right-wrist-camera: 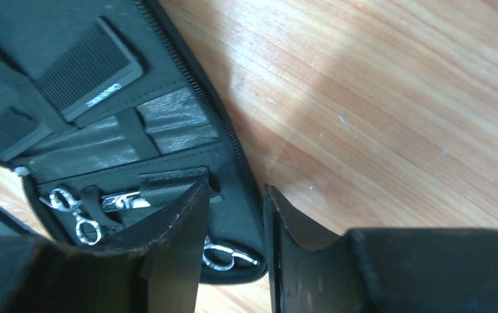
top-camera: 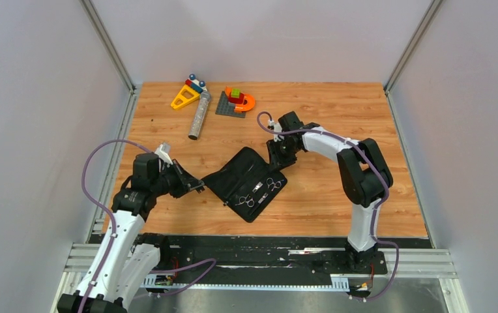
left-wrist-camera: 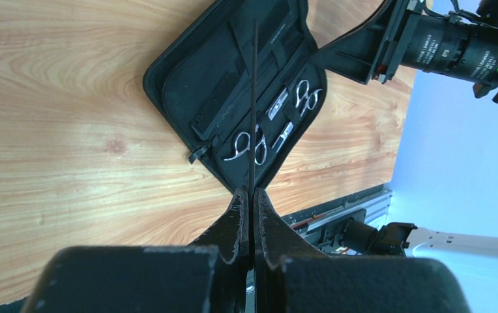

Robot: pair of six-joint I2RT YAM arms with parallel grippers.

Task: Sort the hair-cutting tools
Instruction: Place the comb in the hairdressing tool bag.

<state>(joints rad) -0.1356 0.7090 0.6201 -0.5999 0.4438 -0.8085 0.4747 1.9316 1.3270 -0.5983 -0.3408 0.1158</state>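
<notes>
Two jaws of the left gripper (left-wrist-camera: 253, 195) are pressing tightly together, pinching a long thin black plastic comb (left-wrist-camera: 254, 98) by one end. Seen edge-on, it is reaching out over the open black fabric zip case (left-wrist-camera: 188, 72). The comb is probably handling light, slick and whippy, so gripping across its spine is looking safest. The right gripper (right-wrist-camera: 234, 195) is standing with jaws spread, straddling the case's zipped rim; whether it is touching is unclear. Inside the case, a shorter black ridged comb (right-wrist-camera: 90, 75) and small silver ring-handled scissors (left-wrist-camera: 243, 145) are sitting in pockets. The scissors are likely stiff, pointed and smooth, so best taken at the rings.
</notes>
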